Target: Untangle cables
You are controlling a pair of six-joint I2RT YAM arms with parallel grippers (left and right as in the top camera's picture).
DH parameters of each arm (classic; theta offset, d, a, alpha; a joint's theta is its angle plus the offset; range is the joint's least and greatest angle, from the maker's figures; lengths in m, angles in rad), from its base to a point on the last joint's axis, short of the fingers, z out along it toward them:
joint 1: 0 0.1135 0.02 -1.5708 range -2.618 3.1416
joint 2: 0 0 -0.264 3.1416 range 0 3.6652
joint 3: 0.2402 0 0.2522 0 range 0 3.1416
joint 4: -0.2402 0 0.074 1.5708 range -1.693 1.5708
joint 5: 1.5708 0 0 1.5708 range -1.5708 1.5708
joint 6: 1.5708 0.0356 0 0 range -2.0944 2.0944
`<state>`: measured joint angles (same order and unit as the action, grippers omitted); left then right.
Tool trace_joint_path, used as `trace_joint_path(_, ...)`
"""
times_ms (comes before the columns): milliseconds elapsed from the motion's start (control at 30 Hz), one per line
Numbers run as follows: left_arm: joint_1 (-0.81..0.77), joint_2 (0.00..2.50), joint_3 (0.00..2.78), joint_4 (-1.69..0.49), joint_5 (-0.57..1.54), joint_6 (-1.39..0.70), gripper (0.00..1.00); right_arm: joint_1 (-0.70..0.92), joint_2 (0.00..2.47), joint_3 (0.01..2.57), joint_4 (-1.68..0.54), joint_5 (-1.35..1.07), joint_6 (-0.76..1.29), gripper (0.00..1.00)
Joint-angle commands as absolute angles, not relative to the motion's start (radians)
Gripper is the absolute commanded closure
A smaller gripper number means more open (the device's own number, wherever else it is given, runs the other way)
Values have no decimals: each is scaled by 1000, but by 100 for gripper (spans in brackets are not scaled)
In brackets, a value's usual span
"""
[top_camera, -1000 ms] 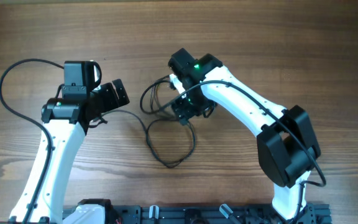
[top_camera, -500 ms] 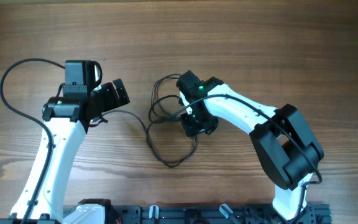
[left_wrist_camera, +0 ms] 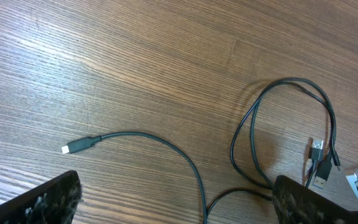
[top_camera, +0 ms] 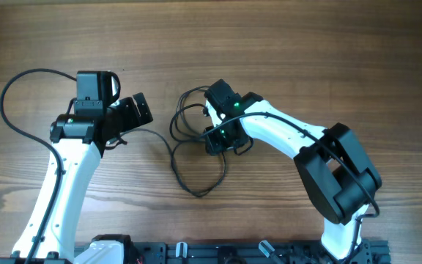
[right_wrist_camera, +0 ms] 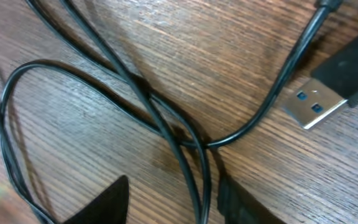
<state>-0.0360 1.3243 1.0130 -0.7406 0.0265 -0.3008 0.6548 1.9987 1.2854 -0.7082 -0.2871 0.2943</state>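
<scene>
The thin black cables [top_camera: 185, 121] lie tangled at the table's middle, with loops beside the right gripper and a bigger loop [top_camera: 200, 172] nearer the front. One strand ends in a small plug tip [left_wrist_camera: 73, 147] on bare wood. My left gripper [top_camera: 136, 110] is open and empty, its fingers [left_wrist_camera: 45, 199] wide apart above that strand. My right gripper [top_camera: 218, 139] is low over the tangle and open. Two cable strands [right_wrist_camera: 197, 180] run between its jaws, close to the right finger [right_wrist_camera: 244, 205]. A silver USB plug [right_wrist_camera: 312, 106] lies just ahead.
The thicker black wire of the left arm [top_camera: 9, 110] arcs over the wood at far left. More plug ends [left_wrist_camera: 319, 168] lie by the loops [left_wrist_camera: 284, 118] in the left wrist view. The robot base rail [top_camera: 218, 253] runs along the front edge.
My right gripper has moved toward the front and then slightly left, lower over the tangle, and the small loops have shifted with it. The left arm has not moved.
</scene>
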Motion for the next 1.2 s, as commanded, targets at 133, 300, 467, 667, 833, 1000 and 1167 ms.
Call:
trace_joint_path(133,-28,1330,1018,-745,17,-288,0,655,2014,1277,-738,-102,297,78)
trace_joint_path(300,-28,1330,1018,-745,17,-288,0,655,2014,1277,-732,-96,289,91)
trace_joint_path(467,-28,1330,1018,-745,17,-288,0,655,2008,1330,-720,-105,288,96)
trace_joint_path(667,-28,1330,1018,-752,17,-288,0,654,1843,1573,-782,-104,242,96)
trace_joint_path(833,-29,1330,1018,-761,244,-284,4,653,1702,1656,-760,-81,212,96)
trace_joint_path(1000,-55,1330,1018,-763,444,-32,6,653,1613,1656,-705,-16,208,96)
trace_joint_path(1167,-160,1330,1018,-784,584,236,8,653,1581,1656,-665,8,208,96)
